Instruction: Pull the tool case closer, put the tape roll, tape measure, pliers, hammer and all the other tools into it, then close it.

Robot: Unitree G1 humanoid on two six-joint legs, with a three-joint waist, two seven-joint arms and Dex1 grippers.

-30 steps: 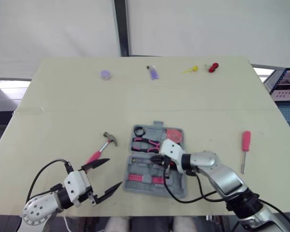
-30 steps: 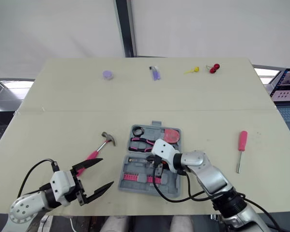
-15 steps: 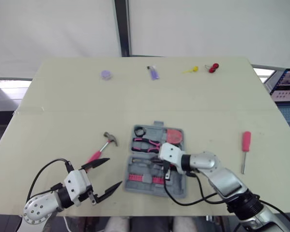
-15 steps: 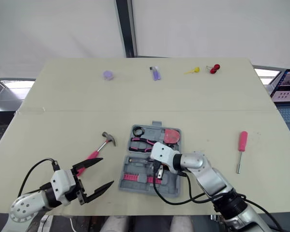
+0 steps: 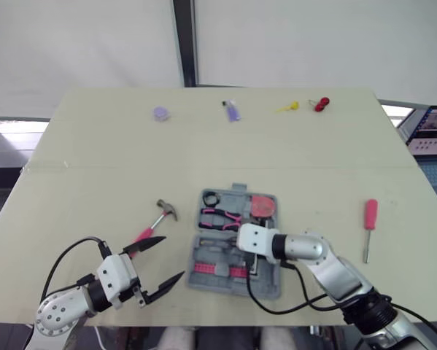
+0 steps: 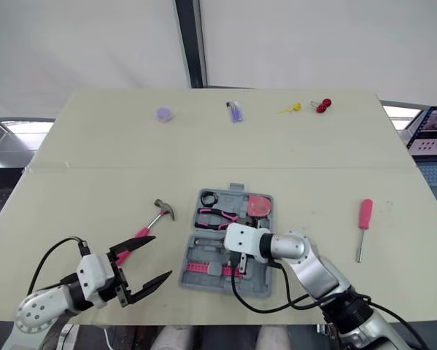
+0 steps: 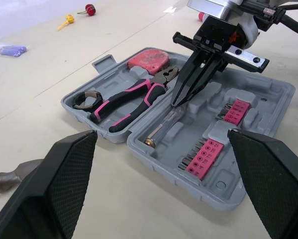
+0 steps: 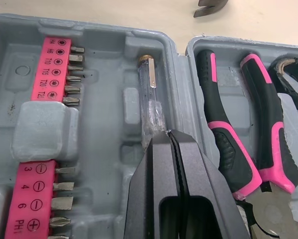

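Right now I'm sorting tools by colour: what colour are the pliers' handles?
Black with pink trim; the pliers show best in the right wrist view.

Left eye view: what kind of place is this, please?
Probably a lab or test station: a plain table before a white backdrop, an open tool case, and a monitor at the right edge.

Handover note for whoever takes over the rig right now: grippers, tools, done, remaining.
Left gripper: open, near the hammer.
Right gripper: shut, tips at the clear screwdriver lying in the open tool case.
Done: tape roll, pliers and tape measure are also in the case.
Left: hammer on the case's left, pink screwdriver on its right, then close the case.
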